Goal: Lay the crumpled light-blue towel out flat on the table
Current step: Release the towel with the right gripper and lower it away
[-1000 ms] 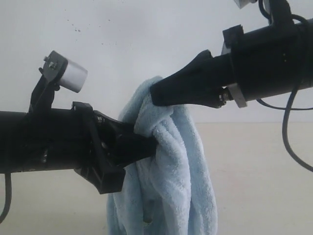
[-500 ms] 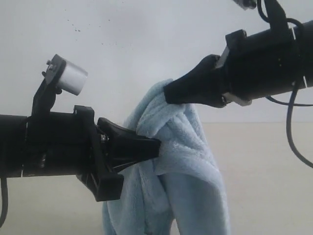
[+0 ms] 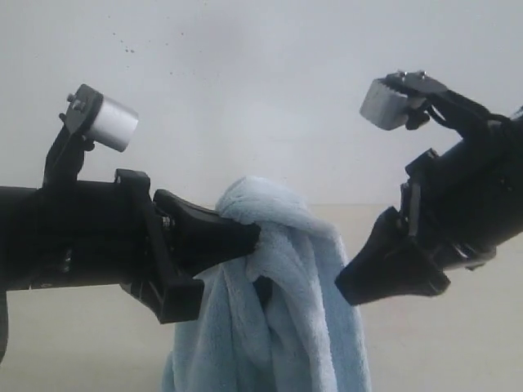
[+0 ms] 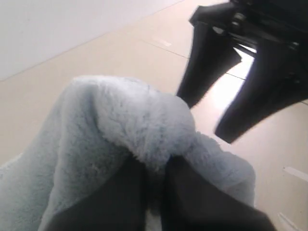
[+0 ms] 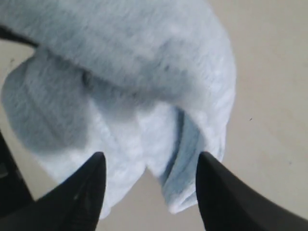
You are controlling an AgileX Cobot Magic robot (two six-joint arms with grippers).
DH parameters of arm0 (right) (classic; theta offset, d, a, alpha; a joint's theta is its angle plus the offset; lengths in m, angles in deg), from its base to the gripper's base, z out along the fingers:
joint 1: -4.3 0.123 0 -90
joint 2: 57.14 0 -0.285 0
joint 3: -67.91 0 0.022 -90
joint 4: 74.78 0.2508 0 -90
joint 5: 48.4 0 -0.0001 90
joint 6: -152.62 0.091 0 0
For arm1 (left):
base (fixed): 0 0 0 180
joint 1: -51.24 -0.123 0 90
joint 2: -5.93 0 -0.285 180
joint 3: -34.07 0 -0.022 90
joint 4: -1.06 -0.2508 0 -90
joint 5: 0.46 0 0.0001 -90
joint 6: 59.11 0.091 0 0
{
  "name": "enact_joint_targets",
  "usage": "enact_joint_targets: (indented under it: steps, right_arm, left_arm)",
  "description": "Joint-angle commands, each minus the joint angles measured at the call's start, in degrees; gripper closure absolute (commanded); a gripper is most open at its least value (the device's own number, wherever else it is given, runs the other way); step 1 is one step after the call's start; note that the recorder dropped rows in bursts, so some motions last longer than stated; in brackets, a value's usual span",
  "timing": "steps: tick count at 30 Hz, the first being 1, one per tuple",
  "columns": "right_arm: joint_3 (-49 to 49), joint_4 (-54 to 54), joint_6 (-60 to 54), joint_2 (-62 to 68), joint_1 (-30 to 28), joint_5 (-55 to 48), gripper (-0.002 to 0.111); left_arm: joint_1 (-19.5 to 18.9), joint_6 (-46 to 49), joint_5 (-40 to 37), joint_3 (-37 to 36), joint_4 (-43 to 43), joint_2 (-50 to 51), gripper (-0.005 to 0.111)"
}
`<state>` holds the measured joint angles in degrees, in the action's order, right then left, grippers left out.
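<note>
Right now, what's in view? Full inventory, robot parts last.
towel: 1, pale light blue, hanging bunched mid-scene from the left gripper; its lower end runs out of frame
table: 1, pale beige, under and behind the towel
wall: 1, white with a few dark specks, behind the table
arms: 2, black, left coming in from the left, right from the right
wrist cameras: 2, silver-white cylinders on black brackets, one above each arm
left gripper: 1, black, shut on the towel's top fold
right gripper: 1, black, open beside the towel, holding nothing
</note>
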<state>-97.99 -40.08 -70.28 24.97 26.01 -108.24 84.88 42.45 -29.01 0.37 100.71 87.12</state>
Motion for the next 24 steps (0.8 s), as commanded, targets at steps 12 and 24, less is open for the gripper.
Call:
enact_joint_targets:
  steps: [12, 24]
  right_arm:
    - [22.1, 11.3, -8.8, -0.5, 0.2, 6.9, 0.055]
    - [24.4, 18.0, -15.5, -0.5, 8.6, 11.6, 0.055]
  left_arm:
    - [0.3, 0.0, 4.5, -0.4, 0.3, -0.6, 0.103]
    - [0.3, 0.0, 5.1, -0.4, 0.3, -0.3, 0.103]
